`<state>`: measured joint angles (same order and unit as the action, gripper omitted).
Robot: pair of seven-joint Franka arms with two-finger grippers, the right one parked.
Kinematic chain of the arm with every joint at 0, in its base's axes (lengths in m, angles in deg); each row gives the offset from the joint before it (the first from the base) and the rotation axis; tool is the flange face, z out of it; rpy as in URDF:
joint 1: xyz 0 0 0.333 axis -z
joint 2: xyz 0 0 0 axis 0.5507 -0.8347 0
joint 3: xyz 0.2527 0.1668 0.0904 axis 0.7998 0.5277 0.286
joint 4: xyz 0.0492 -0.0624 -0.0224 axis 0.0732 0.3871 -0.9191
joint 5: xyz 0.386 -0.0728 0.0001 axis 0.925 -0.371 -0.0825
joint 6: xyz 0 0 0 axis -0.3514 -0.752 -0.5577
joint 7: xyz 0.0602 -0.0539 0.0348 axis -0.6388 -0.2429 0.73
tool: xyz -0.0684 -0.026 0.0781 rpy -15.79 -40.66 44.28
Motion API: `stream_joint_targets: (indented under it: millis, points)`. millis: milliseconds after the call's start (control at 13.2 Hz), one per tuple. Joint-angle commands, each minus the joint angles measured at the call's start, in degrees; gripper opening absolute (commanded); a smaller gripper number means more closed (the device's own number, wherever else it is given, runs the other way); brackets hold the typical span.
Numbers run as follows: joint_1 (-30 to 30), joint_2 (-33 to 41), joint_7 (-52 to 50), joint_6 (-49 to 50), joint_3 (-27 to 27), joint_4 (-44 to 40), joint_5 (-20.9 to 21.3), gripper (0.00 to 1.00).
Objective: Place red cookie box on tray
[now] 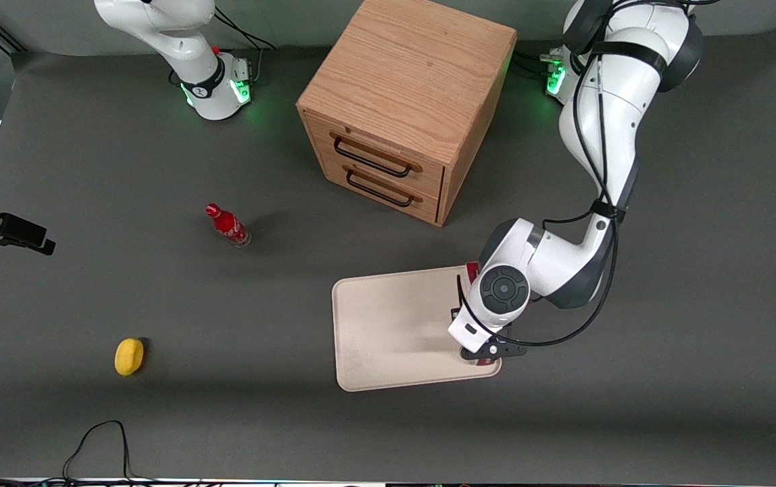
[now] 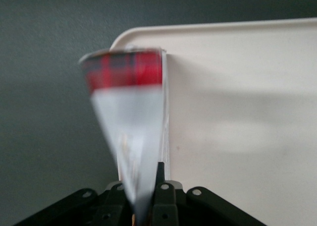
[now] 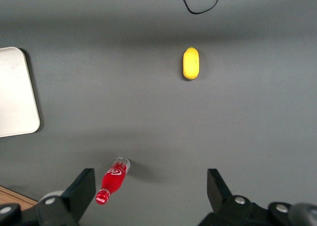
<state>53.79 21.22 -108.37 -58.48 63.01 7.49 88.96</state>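
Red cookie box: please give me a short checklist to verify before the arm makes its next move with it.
1. Red cookie box held between the fingers of the gripper: ok.
2. Gripper over the tray, at its edge toward the working arm: ok.
3. Box fully inside the tray rim: cannot tell, it lines up with the edge.
4. Tray surface bare where the box goes: ok.
5. Box resting on the tray: cannot tell.

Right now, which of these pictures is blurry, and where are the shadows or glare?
Left wrist view: the box held in the end effector is smeared and out of focus; a soft shadow crosses the tray. Front view: sharp, arm shadow on the tray, green glow from lights at the arm bases. Right wrist view: crisp, bottle casts a faint shadow.
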Motion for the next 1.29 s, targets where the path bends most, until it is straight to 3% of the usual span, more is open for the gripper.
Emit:
stream_joint_targets:
  millis: [0,304,608,835,1063,1215]
  points:
    - [-0.2,2.6,-0.9,-0.9,0.5,0.1,1.5,1.00]
    - [-3.7,14.6,0.5,7.9,0.4,3.7,0.8,1.00]
    - [-11.4,32.6,8.3,12.0,0.5,18.0,-3.7,1.00]
    - [-16.7,44.4,16.8,17.0,0.9,25.7,-4.6,1.00]
    - [-22.1,54.3,31.5,19.6,1.1,33.3,-5.8,1.00]
    - [-25.1,61.1,32.5,19.7,1.1,38.3,-8.5,1.00]
